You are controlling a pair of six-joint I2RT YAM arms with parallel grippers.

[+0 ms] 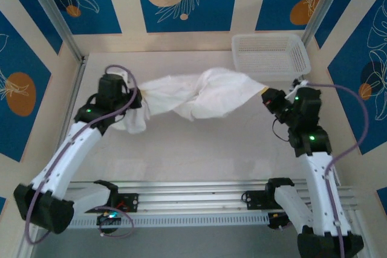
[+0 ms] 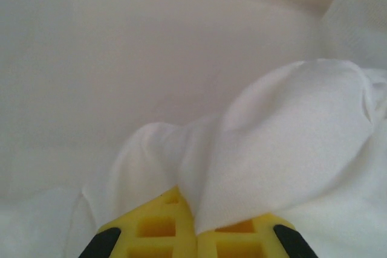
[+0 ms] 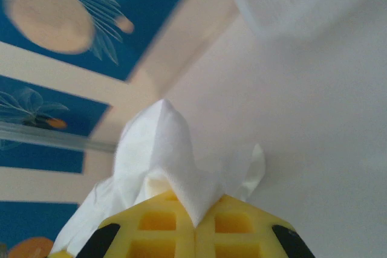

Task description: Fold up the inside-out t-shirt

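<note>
**White t-shirt stretched between two clamped grippers**

At the left gripper, yellow fingers pressed together, pinching a fold of the inside-out t-shirt. Soft cloth billowing up just ahead of the tips and spilling to either side of them. At the right gripper, fingers likewise clenched, grasping a bunched corner of the same shirt, with a peak of cloth rising straight above them.

Seen from above: shirt drawn out in a long band from the left fingers across to the right fingers, long axis running side to side. Twisted like a rope near the middle, tapering toward the right fingers. A loose clump hanging below the left fingers onto the pale surface. Whether the middle span touches the surface: cannot tell.

White mesh basket just beyond the right fingers.
</note>
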